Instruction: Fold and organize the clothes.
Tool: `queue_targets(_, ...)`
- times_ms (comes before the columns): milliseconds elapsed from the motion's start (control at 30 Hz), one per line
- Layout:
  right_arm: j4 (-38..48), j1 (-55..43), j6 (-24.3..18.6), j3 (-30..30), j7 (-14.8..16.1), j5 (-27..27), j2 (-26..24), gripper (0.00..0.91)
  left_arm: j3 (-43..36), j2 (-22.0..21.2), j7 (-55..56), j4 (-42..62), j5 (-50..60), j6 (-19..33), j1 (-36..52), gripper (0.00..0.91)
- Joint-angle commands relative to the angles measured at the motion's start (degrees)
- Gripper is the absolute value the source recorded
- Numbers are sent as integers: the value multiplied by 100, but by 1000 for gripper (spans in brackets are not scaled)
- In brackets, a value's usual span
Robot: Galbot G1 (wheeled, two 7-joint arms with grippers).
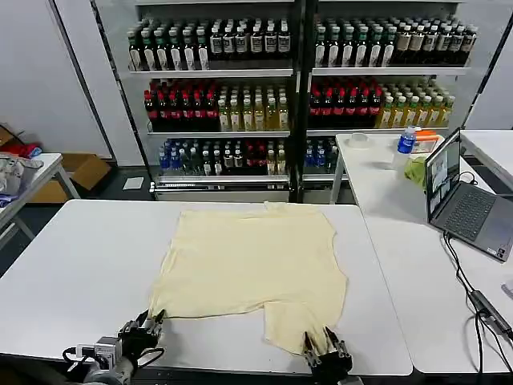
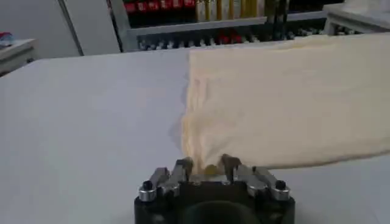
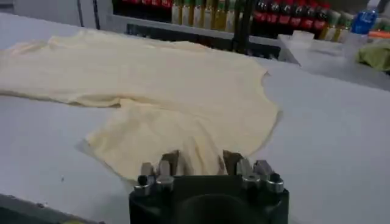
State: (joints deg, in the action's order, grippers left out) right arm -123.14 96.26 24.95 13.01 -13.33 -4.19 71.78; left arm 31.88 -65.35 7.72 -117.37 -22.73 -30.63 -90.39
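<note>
The clothes, one pale cream-yellow T-shirt (image 1: pixel 248 257), lie spread on the white table (image 1: pixel 80 265), with one flap reaching toward the front edge. My left gripper (image 1: pixel 152 321) sits low at the shirt's near left corner. In the left wrist view that gripper (image 2: pixel 206 165) is shut, with the corner of the shirt (image 2: pixel 286 103) pinched between its fingertips. At the front edge my right gripper (image 1: pixel 325 346) rests on the near flap. Seen from the right wrist, this gripper (image 3: pixel 201 161) is shut, its fingers pinching the hem of the shirt (image 3: pixel 158 79).
An open laptop (image 1: pixel 465 200) and its cable (image 1: pixel 481 305) sit on the right-hand table, with a blue-capped bottle (image 1: pixel 407 140) and a yellow-green cloth (image 1: pixel 417 170) behind. Shelves of bottles (image 1: pixel 296 88) stand beyond the table. A side table (image 1: pixel 16 172) is at far left.
</note>
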Motion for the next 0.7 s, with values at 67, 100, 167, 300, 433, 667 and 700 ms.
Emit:
queue_targets(67, -35, 24, 4, -9, 4, -40, -6, 0, 14, -23, -21, -65, -26, 28, -20, 10)
queue_targets(100, -72, 43, -8, -8, 0, -40, -9, 0, 22, -23, -24, -95, -26, 56, -29, 10)
queue_targets(167, -180, 103, -78, 0, -10, -9, -21, 0, 49, -26, -24, -169, -25, 82, -61, 10)
queue_targets(300, -542, 307, -163, 73, -15, 18, -70, 0, 150, -43, -28, -462, -28, 120, -194, 10)
queue_targets(433, -1076, 639, -205, 265, 3, 21, -208, 0, 332, -31, -31, -811, -107, 133, -361, 10)
queue_targets(667, -1740, 957, -271, 641, 14, -50, -347, 0, 805, 55, -23, -1215, -375, 122, -586, 10)
queue_targets(700, -1782, 971, -281, 675, 17, -52, -353, 0, 861, 86, -21, -1248, -414, 121, -609, 10)
